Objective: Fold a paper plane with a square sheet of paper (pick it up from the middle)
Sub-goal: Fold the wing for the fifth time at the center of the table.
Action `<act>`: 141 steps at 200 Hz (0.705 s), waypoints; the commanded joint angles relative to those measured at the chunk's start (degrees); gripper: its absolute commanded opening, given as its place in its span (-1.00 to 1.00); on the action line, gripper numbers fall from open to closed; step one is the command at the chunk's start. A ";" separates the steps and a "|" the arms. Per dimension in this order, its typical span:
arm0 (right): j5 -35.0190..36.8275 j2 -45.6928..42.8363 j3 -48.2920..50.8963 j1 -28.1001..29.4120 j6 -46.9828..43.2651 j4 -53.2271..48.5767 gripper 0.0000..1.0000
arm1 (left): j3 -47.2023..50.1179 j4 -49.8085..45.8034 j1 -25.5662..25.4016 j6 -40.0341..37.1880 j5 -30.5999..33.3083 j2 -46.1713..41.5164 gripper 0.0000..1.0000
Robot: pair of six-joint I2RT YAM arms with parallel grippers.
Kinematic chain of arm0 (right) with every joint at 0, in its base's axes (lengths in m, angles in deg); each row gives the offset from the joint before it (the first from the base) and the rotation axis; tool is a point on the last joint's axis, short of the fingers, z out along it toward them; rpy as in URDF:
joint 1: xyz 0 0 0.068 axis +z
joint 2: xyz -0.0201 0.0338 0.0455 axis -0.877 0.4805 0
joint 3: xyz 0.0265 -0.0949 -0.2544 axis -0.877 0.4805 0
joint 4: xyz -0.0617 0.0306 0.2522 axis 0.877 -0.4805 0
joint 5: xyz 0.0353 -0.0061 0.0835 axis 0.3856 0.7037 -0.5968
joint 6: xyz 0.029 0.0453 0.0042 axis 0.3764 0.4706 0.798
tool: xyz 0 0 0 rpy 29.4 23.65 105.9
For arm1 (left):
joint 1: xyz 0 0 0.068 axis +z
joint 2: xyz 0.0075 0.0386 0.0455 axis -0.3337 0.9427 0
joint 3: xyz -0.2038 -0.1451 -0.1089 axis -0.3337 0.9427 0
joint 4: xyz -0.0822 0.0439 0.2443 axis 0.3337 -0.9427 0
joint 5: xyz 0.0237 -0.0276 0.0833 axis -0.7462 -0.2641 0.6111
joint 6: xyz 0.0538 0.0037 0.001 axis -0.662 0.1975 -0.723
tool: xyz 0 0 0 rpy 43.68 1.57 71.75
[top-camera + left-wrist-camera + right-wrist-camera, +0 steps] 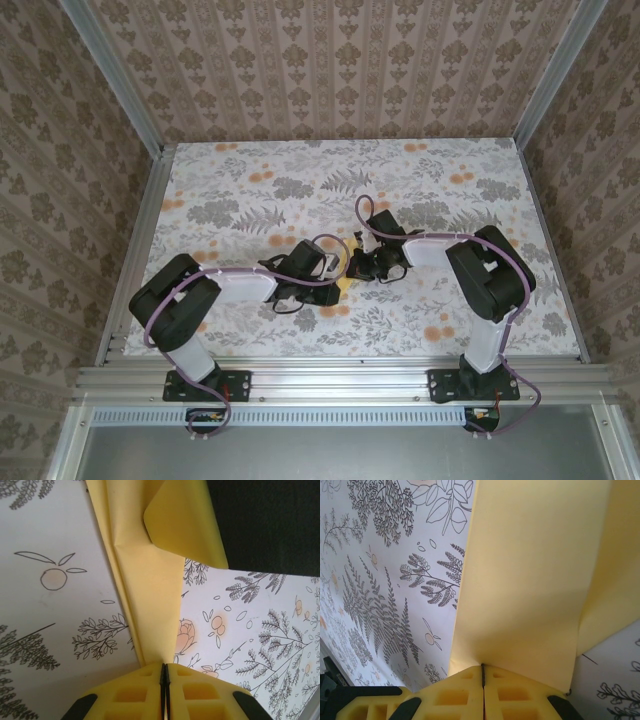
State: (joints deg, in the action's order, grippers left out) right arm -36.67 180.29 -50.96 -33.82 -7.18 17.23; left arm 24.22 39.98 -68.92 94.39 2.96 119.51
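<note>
Mid-fold step, not a finished plane yet. The left gripper [164, 668] has its jaws slightly open on the square sheet of paper [150, 610] at a narrow end where a long crease runs into the jaw seam. The right gripper [482, 669] is pinched on the sheet, with a broad yellow panel rising straight from its seam.

In the top view both grippers meet mid-counter [450, 200], the sheet between them and mostly hidden by the wrists. The sheet looks lifted off the counter rather than lying flat, though I can't be sure. The right gripper's yellow finger shows over the sheet in the left wrist view.

Next move, as I judge it: bring one pinched edge over to meet the crease line, lay it on the counter and press it flat. Edges need to stay aligned, and thin paper may buckle or slip.
</note>
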 commanded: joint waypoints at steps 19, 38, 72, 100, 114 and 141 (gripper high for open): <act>6.00 3.81 0.59 -0.57 -0.82 -4.36 -0.85 | 0.61 -4.65 -0.23 -2.03 -0.83 1.05 -0.77; 6.07 3.96 0.60 -0.57 -0.74 -4.44 -0.85 | 0.85 -4.82 -0.48 -2.11 -0.96 0.93 -0.79; 6.06 4.00 0.50 -0.57 -0.62 -4.42 -0.85 | 0.71 -5.87 -1.07 -2.55 -0.94 0.84 -0.84; 6.08 4.09 0.51 -0.57 -0.78 -4.41 -0.85 | 0.60 -7.65 -1.27 -3.24 -0.32 0.78 -0.85; 6.09 4.20 0.50 -0.52 -0.78 -4.44 -0.85 | 0.60 -8.35 -1.46 -3.55 -0.30 0.60 -0.85; 6.14 4.10 0.63 -0.57 -0.74 -4.60 -0.86 | 0.60 -9.92 -1.71 -4.17 -0.21 0.34 -0.86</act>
State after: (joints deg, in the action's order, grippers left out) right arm -37.11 180.66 -51.33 -33.93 -7.18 17.02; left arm 24.09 38.89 -69.34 92.29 3.44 119.49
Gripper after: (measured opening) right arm 0.073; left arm 0.074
